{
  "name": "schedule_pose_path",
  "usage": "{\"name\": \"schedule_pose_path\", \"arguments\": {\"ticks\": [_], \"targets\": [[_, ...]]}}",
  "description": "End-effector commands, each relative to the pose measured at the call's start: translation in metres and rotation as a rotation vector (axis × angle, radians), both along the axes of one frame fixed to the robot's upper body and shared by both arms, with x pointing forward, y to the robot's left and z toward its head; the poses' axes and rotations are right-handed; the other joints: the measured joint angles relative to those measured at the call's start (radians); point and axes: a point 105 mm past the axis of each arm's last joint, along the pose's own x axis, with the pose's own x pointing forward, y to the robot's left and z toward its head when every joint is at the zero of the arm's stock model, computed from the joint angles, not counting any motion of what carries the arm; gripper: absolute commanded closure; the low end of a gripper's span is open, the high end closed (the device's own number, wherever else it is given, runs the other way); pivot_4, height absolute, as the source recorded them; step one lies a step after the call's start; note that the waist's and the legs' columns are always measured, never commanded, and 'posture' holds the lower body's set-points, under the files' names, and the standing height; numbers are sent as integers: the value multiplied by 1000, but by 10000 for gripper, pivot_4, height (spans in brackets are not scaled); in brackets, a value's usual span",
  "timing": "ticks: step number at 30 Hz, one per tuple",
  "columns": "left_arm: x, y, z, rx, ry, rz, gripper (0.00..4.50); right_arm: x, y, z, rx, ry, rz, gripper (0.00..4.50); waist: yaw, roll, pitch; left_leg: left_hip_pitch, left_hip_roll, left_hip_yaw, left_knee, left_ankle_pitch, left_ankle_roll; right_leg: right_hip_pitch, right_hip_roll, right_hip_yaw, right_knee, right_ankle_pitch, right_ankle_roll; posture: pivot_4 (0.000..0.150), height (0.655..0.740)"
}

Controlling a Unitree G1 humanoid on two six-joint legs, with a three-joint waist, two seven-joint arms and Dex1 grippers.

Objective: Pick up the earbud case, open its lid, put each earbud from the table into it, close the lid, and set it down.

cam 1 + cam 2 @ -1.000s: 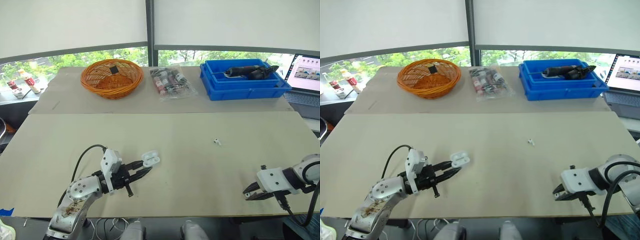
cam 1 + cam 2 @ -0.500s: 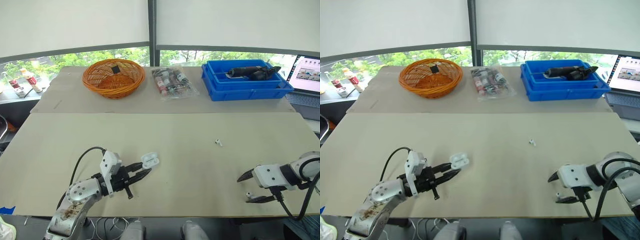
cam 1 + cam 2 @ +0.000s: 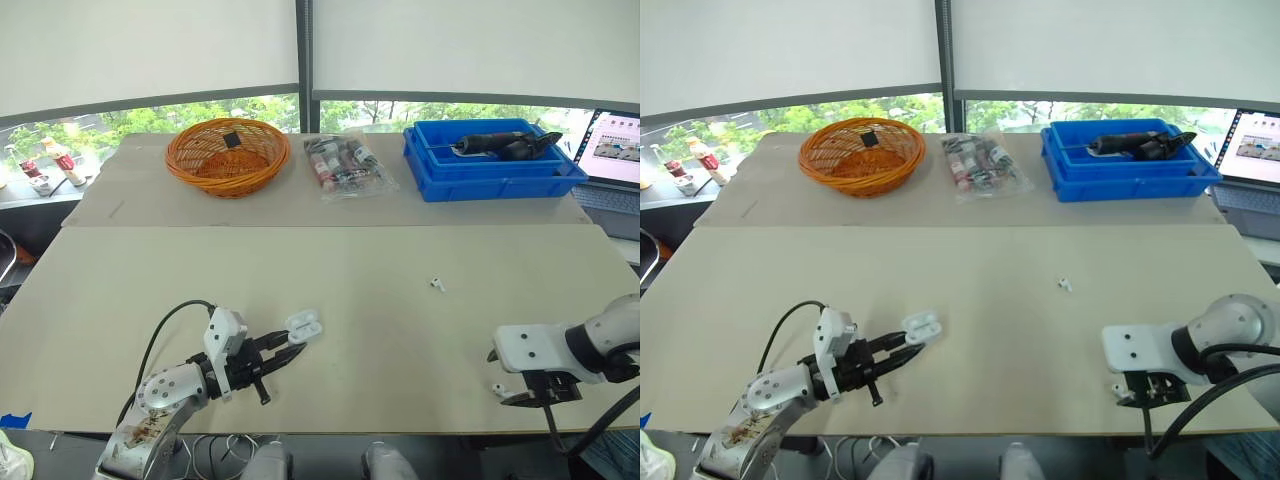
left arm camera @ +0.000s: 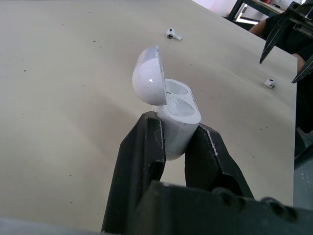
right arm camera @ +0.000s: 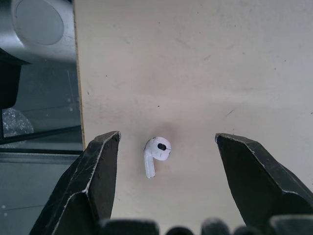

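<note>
You have the long table (image 3: 330, 260) before you. At its far edge the blue bin (image 3: 490, 186) holds a dark tool (image 3: 498, 143), and the wicker basket (image 3: 195, 165) holds one small black piece (image 3: 232, 140). A clear bag of packets (image 3: 347, 165) lies between them. Your left gripper (image 3: 296, 345) pinches the earbud case (image 4: 180, 105) by its base, near the front edge. The head views give you a white shape there; the left wrist view shows the lid hinged up and both wells empty. Your right gripper (image 5: 167, 139) is spread wide, with one earbud (image 5: 156, 152) lying on the table between its fingers. The other earbud (image 3: 436, 284) lies mid-table, well apart.
</note>
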Motion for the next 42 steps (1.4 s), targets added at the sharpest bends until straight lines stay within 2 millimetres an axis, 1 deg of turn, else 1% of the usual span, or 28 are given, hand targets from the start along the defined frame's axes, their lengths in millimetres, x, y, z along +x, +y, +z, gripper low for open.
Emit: {"name": "schedule_pose_path", "arguments": {"ticks": [1,6,11,13,15,18,19,21,22,28,32,35,37,38,39,42], "targets": [[-2,-4,6,-3,-30,-12,39538,5,-2,-4,-32,-26,-23,10241,0,0,0,0,0,0,0,0,0,0,0,0,0,0,0,1500,7400],[-2,-4,7,0,-30,-8,39538,10,-13,-12,-65,-13,-49,10241,-3,0,0,0,0,3,0,0,0,0,0,0,0,0,0,1500,7400],[-1,-4,7,0,-30,-5,39538,9,-19,-17,-71,33,-53,10241,-3,0,0,0,0,3,0,0,0,0,0,0,0,0,0,1500,7400],[-1,-5,7,-2,-30,-6,39538,9,-15,-16,-42,44,-59,15507,-3,0,0,0,0,3,0,0,0,0,0,0,0,0,0,1500,7400],[-1,-6,7,-3,-31,-6,39538,10,-13,-15,-31,44,-61,21790,-4,0,0,0,0,3,0,0,0,0,0,0,0,0,0,1500,7400],[-1,-6,7,-5,-31,-6,39538,8,-11,-16,-28,52,-58,32445,-5,0,0,0,0,3,0,0,0,0,0,0,0,0,0,1500,7400],[-1,-6,7,-5,-31,-6,39538,7,-11,-17,-27,55,-57,34926,-5,0,0,0,0,3,0,0,0,0,0,0,0,0,0,1500,7400],[-1,-7,7,-4,-31,-6,39538,6,-11,-18,-26,53,-59,42806,-5,0,0,0,0,3,0,0,0,0,0,0,0,0,0,1500,7400],[-1,-7,6,-4,-30,-5,39538,6,-11,-18,-26,55,-60,45000,-5,-1,0,0,0,3,0,0,0,0,0,0,0,0,0,1500,7400],[0,-7,6,-5,-29,-3,39538,6,-13,-16,-28,46,-62,45000,-5,-1,0,0,0,3,0,0,0,0,0,0,0,0,0,1500,7400],[0,-6,5,-5,-27,2,39538,11,-9,-9,23,10,-65,45000,-5,-1,0,0,0,3,0,0,0,0,0,0,0,0,0,1500,7400],[0,-4,4,-4,-24,12,39538,11,0,0,83,5,-46,36104,-5,-1,0,0,0,3,0,0,0,0,0,0,0,0,0,1500,7400],[1,-2,4,-3,-21,20,39538,10,7,6,113,3,-25,28794,-5,0,0,0,0,3,0,0,0,0,0,0,0,0,0,1500,7400],[2,-1,3,-2,-20,25,39538,11,11,9,130,-6,-18,26176,-5,0,0,0,0,3,0,0,0,0,0,0,0,0,0,1500,7400],[2,1,3,-2,-18,33,39538,11,15,12,149,-6,-14,22220,-5,0,0,0,0,3,0,0,0,0,0,0,0,0,0,1500,7400],[7,10,2,-3,-13,75,39538,15,35,20,235,-38,-2,12000,-5,-1,0,0,0,2,0,0,0,0,0,0,0,0,0,1500,7400]]}}
